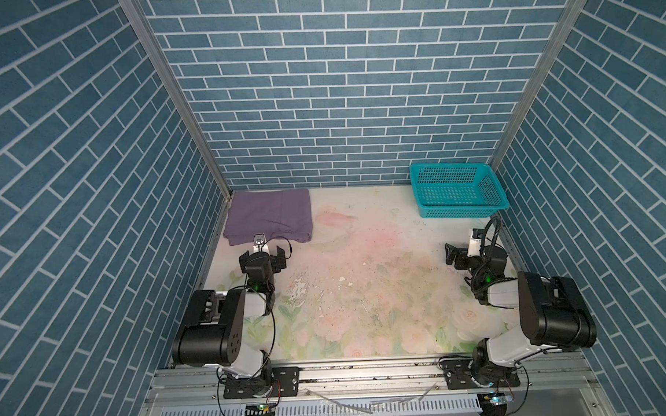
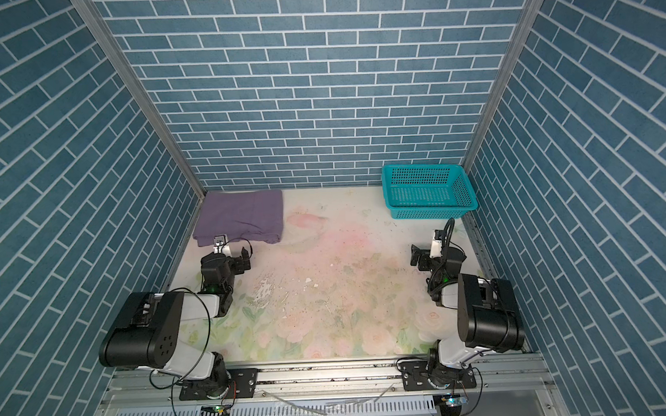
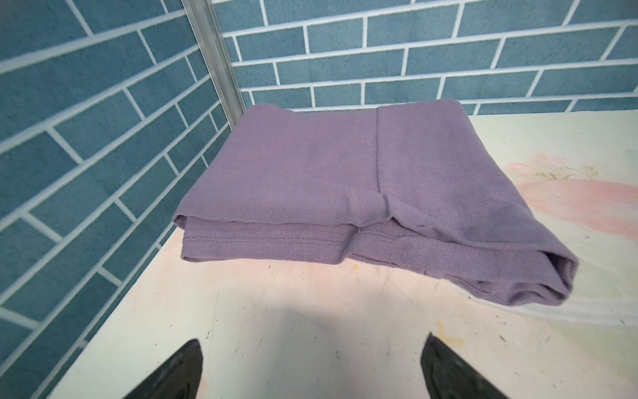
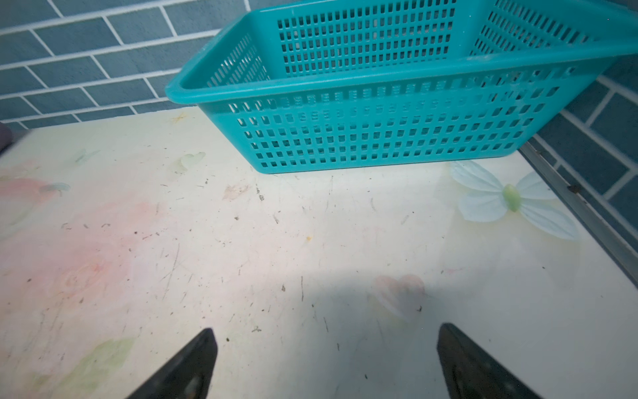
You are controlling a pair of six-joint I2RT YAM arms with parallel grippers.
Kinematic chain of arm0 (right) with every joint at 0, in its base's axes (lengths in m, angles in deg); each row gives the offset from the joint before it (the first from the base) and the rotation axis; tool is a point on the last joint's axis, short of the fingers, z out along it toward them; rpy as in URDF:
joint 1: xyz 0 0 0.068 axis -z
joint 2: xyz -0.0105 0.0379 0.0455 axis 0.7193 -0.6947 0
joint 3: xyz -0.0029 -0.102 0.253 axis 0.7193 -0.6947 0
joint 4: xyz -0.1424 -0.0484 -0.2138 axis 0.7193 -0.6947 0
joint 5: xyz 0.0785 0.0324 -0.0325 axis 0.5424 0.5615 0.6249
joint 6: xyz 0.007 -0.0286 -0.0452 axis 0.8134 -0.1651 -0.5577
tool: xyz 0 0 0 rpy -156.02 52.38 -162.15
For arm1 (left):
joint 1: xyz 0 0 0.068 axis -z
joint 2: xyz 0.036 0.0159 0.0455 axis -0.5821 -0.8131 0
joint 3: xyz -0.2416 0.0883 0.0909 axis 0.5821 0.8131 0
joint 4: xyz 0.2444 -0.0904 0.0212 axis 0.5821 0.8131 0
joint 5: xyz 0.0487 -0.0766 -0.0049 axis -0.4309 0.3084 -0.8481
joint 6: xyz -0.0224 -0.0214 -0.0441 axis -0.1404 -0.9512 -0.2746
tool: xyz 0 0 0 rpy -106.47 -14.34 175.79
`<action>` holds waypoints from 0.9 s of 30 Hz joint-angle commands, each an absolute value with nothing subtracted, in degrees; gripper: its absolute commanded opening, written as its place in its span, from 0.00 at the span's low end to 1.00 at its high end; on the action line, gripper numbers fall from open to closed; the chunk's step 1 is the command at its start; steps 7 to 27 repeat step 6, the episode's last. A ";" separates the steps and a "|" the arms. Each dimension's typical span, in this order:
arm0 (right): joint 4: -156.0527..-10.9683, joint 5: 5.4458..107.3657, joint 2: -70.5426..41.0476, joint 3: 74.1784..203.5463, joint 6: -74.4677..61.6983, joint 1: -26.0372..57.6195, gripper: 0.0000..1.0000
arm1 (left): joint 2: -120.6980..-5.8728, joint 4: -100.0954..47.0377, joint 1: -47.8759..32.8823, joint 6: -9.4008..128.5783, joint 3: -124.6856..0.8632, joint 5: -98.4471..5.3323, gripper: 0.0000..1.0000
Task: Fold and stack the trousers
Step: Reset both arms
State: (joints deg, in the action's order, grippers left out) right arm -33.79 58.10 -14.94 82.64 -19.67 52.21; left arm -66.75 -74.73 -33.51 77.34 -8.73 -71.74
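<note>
The trousers (image 1: pixel 269 215) (image 2: pixel 240 216) lie folded into a flat mauve bundle in the table's far left corner, against both walls. In the left wrist view the trousers (image 3: pixel 345 193) show stacked layers with a hemmed edge facing the camera. My left gripper (image 1: pixel 263 253) (image 2: pixel 226 254) (image 3: pixel 311 340) hovers just in front of the bundle, open, with only bare table between its fingers. At the right side, my right gripper (image 1: pixel 452 256) (image 2: pixel 417 257) (image 4: pixel 327 330) is also open and holds nothing.
A teal perforated basket (image 1: pixel 448 166) (image 2: pixel 425 167) (image 4: pixel 379 138) stands in the far right corner, nothing visible in it. The flower-patterned table (image 1: pixel 365 291) is walled by blue brick panels on three sides. Both arm bases sit on the front rail.
</note>
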 commanded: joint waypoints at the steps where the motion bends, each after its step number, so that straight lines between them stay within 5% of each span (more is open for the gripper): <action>1: -35.65 56.31 -15.13 85.31 -22.28 51.16 0.99 | -67.02 -74.29 -33.07 77.80 -9.75 -71.71 0.99; 27: -34.23 55.08 -14.87 84.56 -21.82 51.18 0.99 | -67.04 -74.50 -33.02 77.86 -9.58 -71.79 0.99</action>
